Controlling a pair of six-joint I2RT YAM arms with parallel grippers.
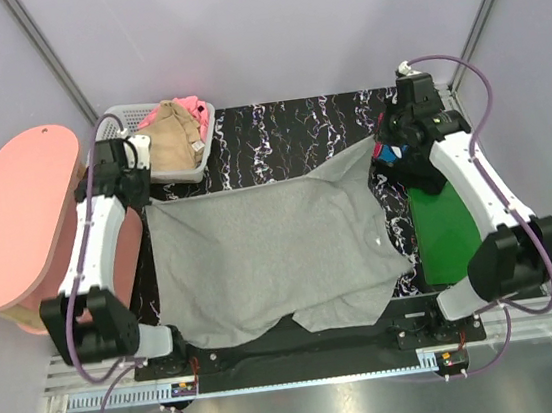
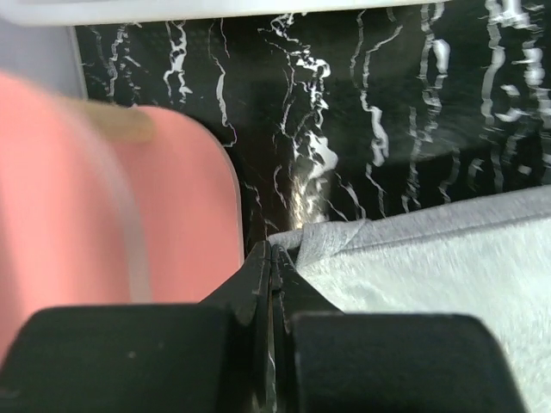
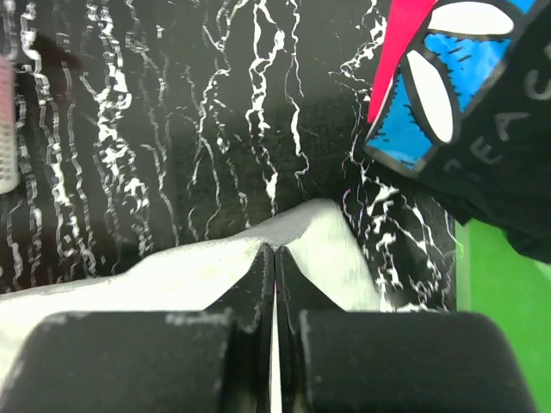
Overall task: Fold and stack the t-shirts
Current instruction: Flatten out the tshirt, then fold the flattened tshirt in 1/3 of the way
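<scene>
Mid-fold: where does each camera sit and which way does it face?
Top external: fixed above and behind the bases, looking down on the marbled table; left arm, right arm and grey t-shirt show.
Left wrist: looks forward past the left gripper, shut on the shirt's corner; pink board alongside.
Right wrist: looks forward past the right gripper, shut on the shirt; black printed t-shirt beyond.
Shared: both wrist views show the grey t-shirt on the marbled table.

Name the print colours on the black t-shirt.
The black t-shirt shows pink, blue, white; right wrist view best.
</scene>
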